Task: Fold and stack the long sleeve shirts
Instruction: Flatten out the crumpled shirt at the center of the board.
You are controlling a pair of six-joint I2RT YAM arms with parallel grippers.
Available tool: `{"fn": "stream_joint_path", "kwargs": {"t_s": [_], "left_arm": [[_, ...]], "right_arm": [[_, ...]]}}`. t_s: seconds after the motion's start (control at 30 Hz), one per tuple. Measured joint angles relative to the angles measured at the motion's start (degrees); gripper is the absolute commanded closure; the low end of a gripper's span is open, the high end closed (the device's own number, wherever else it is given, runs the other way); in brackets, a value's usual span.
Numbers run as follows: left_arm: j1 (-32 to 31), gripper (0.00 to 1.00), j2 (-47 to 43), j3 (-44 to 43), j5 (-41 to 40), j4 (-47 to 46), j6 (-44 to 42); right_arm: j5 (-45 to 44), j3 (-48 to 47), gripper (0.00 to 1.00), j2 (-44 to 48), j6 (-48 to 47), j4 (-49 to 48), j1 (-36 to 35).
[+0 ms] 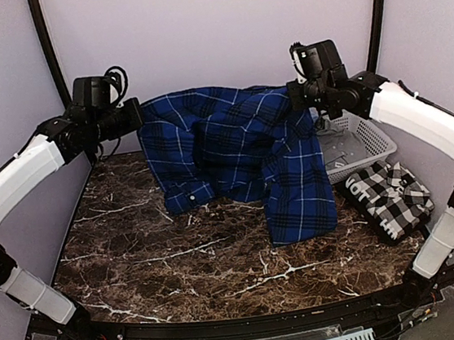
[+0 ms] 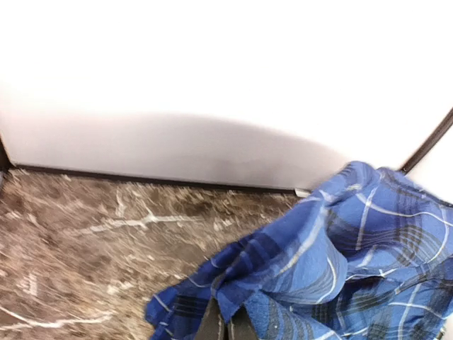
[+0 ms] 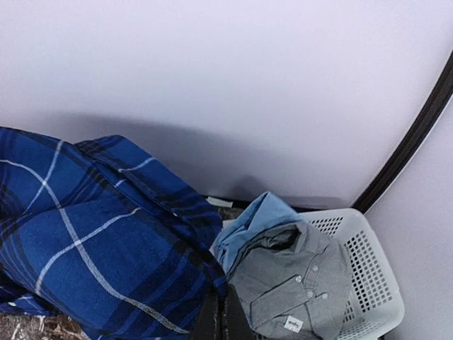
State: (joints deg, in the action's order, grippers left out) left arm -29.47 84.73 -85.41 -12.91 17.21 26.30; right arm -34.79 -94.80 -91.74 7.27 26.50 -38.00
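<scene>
Left gripper (image 1: pixel 137 115) and right gripper (image 1: pixel 292 97) are both pressed shut on the top edge of the blue plaid shirt (image 1: pixel 233 149), 1 at each end, as seen from above. The shirt hangs between them like washing on a line. Its long axis runs left to right across the back of the table (image 1: pixel 138 254), and its lower folds are slumped on the marble. Neither arm is nearer, since each has its own corner. The black-and-white check shirt (image 1: pixel 390 196) sits folded at the right edge, just in front of a white basket (image 1: pixel 376 143).

From the left wrist, the 2 fingers (image 2: pixel 212 322) show at the bottom edge, closed with blue cloth bunched over them. The shirt runs off to the right.

From the right wrist, the fingers (image 3: pixel 209 320) are pinched together at the bottom edge, and the plaid spreads away to the left. To the right, the basket holds a grey shirt (image 3: pixel 297 283) over a light blue garment (image 3: pixel 258 212).

My guess is that laying the shirt flat comes next, so the 2 grippers would need to travel together with that edge taut.
</scene>
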Motion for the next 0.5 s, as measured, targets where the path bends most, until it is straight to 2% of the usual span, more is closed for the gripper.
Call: {"fn": "stream_joint_path", "kwargs": {"t_s": [0.23, 0.5], "left_arm": [[0.0, 1.00, -6.8, -4.6, -7.6, 2.1, -10.3], [0.0, 1.00, -15.6, -10.4, -5.4, 0.4, -19.0]], "right_arm": [[-2.8, -0.9, 1.00, 5.0, -5.4, -5.3, 0.0], [1.4, -0.1, 1.00, 14.9, -10.0, -14.7, -0.1]]}}
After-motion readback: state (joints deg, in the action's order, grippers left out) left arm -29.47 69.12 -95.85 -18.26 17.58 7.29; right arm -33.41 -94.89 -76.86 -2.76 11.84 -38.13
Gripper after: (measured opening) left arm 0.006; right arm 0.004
